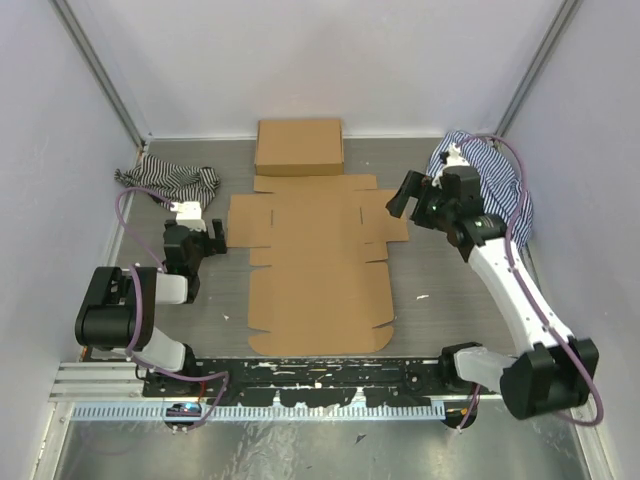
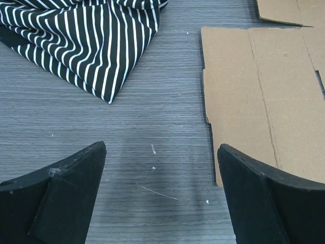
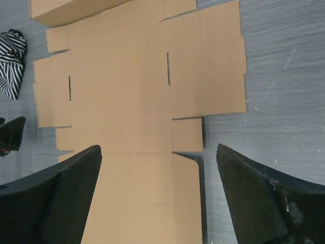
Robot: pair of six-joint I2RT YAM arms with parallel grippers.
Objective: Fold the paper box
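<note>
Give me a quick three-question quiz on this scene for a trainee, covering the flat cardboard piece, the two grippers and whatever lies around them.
1. True or false: the flat brown die-cut cardboard paper box lies unfolded on the grey table.
2. The left gripper and right gripper are: A both open and empty; B both shut; C gripping cloth.
3. What sits just beyond the paper box's far edge?
Key: 1 true; 2 A; 3 the closed low brown cardboard box.
</note>
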